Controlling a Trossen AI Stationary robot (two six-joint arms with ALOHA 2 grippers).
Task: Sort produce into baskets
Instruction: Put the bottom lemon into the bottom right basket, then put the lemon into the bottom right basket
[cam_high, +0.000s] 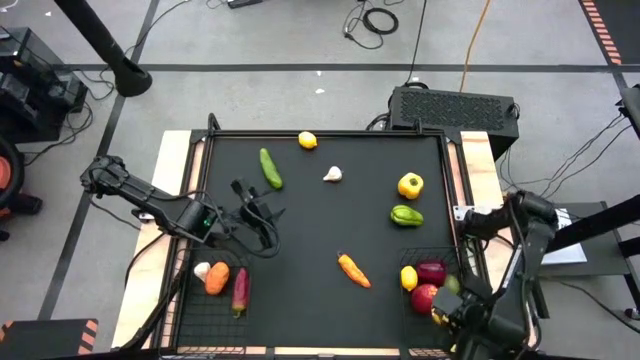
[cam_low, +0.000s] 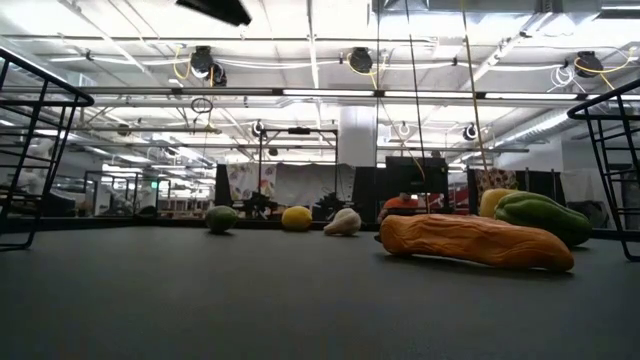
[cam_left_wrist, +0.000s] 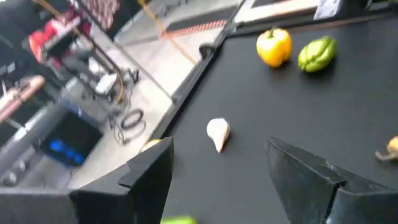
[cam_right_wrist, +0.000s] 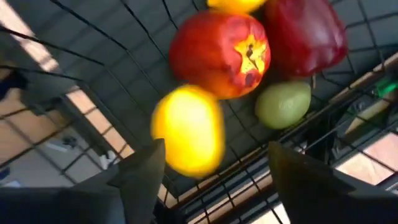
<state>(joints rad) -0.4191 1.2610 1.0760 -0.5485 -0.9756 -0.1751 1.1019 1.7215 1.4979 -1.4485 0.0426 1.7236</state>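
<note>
- Nearest the front edge, the right gripper (cam_right_wrist: 211, 165) hangs over the right basket (cam_high: 415, 311), fingers spread, a yellow lemon (cam_right_wrist: 188, 130) just beyond them beside the red apple (cam_right_wrist: 219, 53).
- Left of that basket lies the long orange pepper.
- Farther left, the left gripper (cam_high: 255, 213) hovers open.
- Beyond: garlic (cam_high: 333, 174), cucumber (cam_high: 270, 167).

Left tool (cam_high: 262, 222) open above the table, right tool (cam_high: 445, 316) seemingly open, pointing down.
</note>
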